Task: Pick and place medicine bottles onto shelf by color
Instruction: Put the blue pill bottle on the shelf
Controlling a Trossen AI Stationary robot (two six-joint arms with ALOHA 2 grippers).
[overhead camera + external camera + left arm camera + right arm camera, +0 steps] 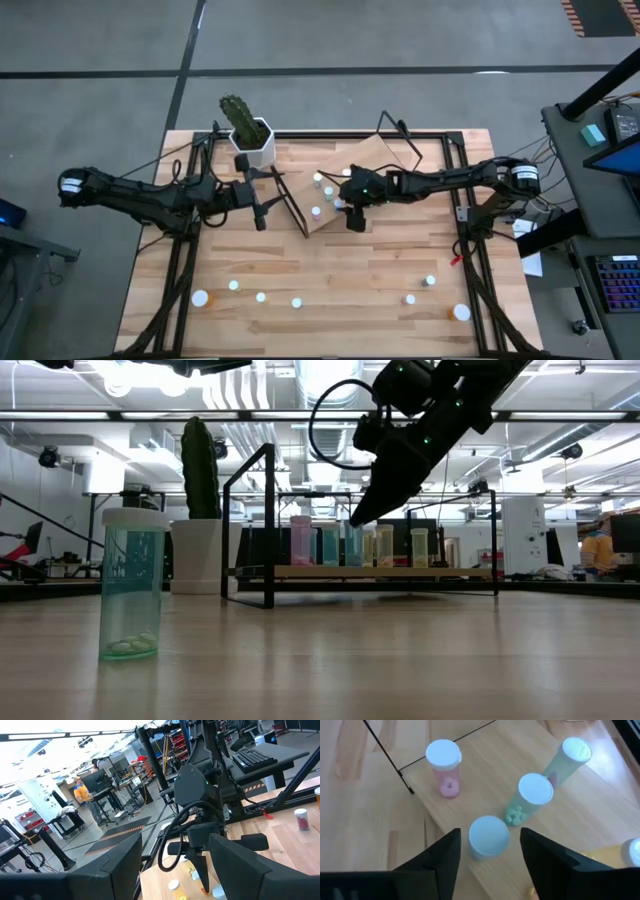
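Note:
The light-wood shelf stands tilted on its black wire frame at the table's far middle. Several white-capped bottles stand on it. In the right wrist view these are a pink one, two pale green ones, a pale blue one and, at the picture's edge, yellow-orange ones. My right gripper is open above the shelf's near edge. Its fingers stand on either side of the blue bottle and do not touch it. My left gripper is open and empty, left of the shelf. Several more bottles stand along the table's near side.
A cactus in a white pot stands at the far left of the shelf. A green bottle stands close to the low camera. Black frame rails run along the table's left and right sides. Bare planks lie between the shelf and the near row of bottles.

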